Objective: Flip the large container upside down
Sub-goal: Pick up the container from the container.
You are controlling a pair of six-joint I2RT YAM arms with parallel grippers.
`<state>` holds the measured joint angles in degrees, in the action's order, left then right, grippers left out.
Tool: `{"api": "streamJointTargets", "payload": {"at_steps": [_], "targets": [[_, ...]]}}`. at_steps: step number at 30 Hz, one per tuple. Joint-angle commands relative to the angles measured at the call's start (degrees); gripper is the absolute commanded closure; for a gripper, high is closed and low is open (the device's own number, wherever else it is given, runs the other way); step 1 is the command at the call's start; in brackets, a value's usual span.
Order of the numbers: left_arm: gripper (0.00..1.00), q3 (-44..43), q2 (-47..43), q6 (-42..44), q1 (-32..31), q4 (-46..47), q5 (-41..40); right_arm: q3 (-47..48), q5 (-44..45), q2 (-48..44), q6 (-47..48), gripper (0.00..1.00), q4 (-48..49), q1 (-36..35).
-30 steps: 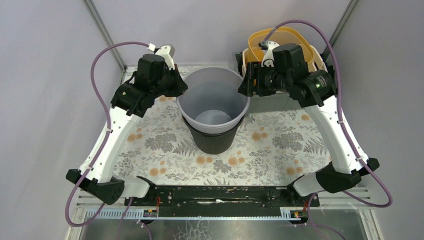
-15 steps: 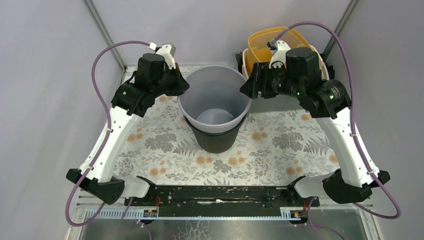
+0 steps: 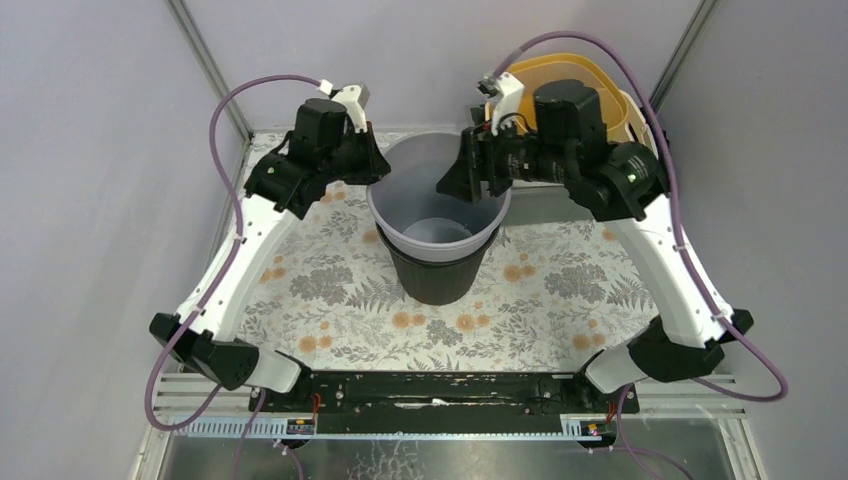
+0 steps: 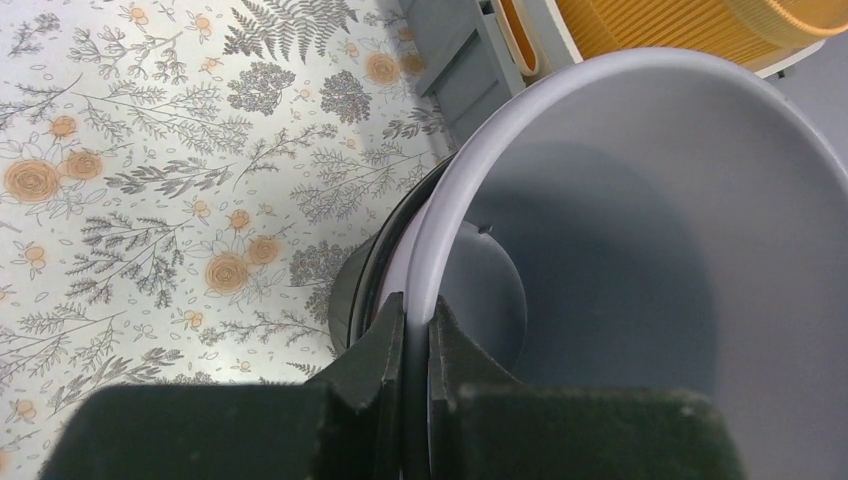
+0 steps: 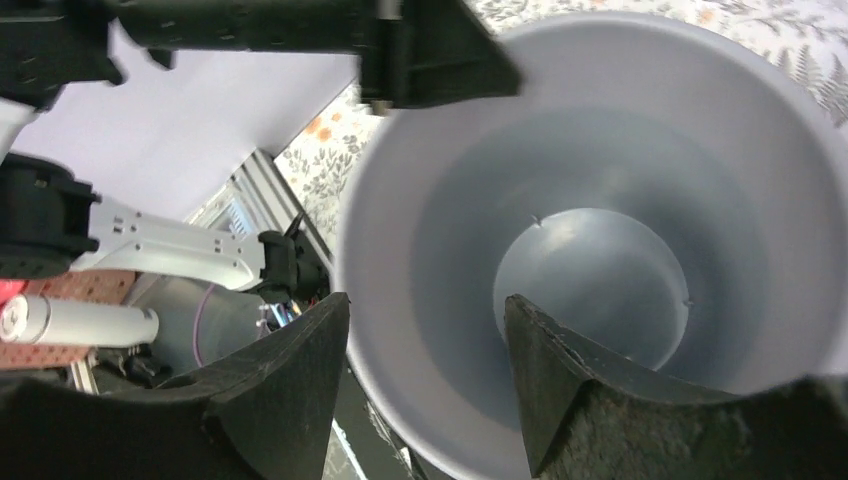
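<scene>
The large container (image 3: 430, 200) is a pale grey bucket, standing open side up and nested in a black bucket (image 3: 432, 275) at the middle of the floral mat. My left gripper (image 3: 375, 178) is shut on its left rim, one finger inside and one outside (image 4: 417, 305). The grey wall (image 4: 620, 230) fills about the right half of the left wrist view, with the black bucket's rim (image 4: 360, 290) just below it. My right gripper (image 3: 455, 180) is open and hovers over the bucket's opening. Neither right finger visibly touches the wall.
An orange-yellow ribbed basket (image 3: 575, 85) stands at the back right on a grey box (image 3: 545, 205), close behind the right arm. The floral mat (image 3: 560, 290) covers the table. Slanted metal frame posts (image 3: 210, 70) rise at the back corners.
My right gripper has swung left from beside the bucket to over its opening. The left arm and the grey bucket have shifted slightly right.
</scene>
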<state>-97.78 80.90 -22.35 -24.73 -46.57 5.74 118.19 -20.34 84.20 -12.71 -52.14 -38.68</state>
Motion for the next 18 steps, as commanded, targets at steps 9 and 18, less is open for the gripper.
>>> {"api": "streamJointTargets", "payload": {"at_steps": [9,18], "targets": [[0.81,-5.49,4.15,1.38,-0.38,10.67,5.81,15.54,18.98,15.43,11.06,0.34,-11.51,-15.88],[0.4,-4.19,3.9,1.27,-0.16,12.45,5.4,16.2,23.28,18.54,12.59,0.34,-13.49,-18.45]]}}
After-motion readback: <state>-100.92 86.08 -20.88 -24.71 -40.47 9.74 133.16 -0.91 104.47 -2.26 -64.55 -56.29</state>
